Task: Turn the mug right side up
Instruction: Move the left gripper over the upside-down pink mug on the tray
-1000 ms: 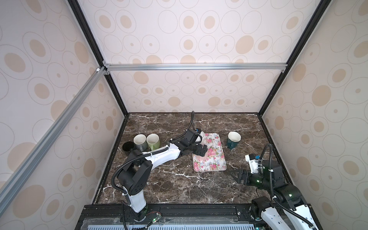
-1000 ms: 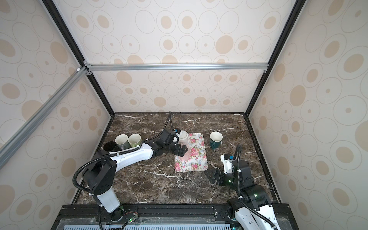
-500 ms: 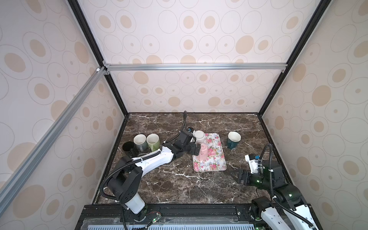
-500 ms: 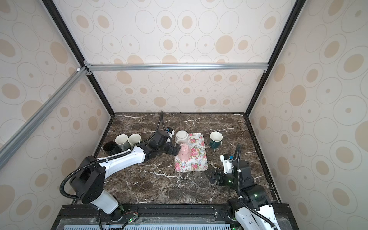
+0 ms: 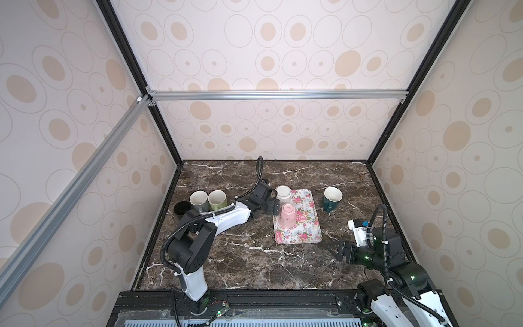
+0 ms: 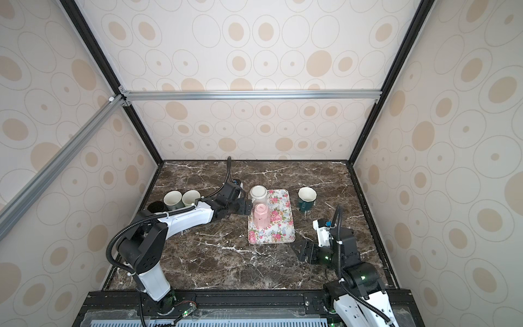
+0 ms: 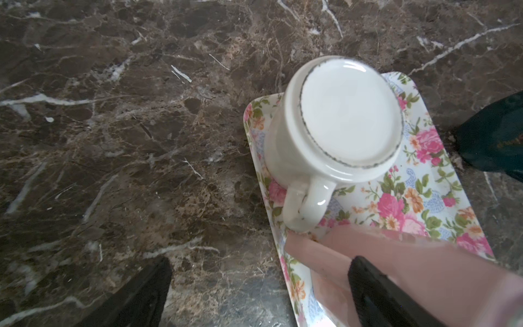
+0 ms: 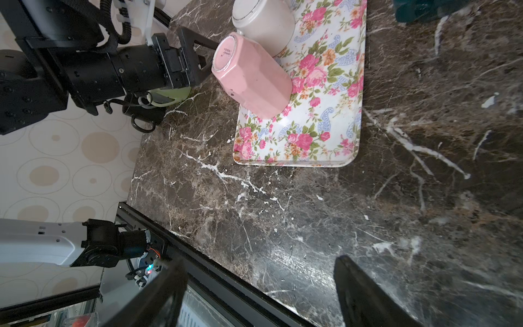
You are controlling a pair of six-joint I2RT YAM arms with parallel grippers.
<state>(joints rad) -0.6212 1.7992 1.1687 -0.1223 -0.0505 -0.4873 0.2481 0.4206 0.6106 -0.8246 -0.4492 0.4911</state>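
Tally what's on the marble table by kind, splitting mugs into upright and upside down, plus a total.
Upright ceramic mugs: 4 (black mug, grey mug, light green mug, dark green mug)
Upside-down ceramic mugs: 2 (pink mug, white mug)
Rectangular floral tray: 1
Total: 7

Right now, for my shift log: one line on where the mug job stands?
left gripper: open, beside pink mug | pink mug: upside down on tray, not yet turned | right gripper: open, over table
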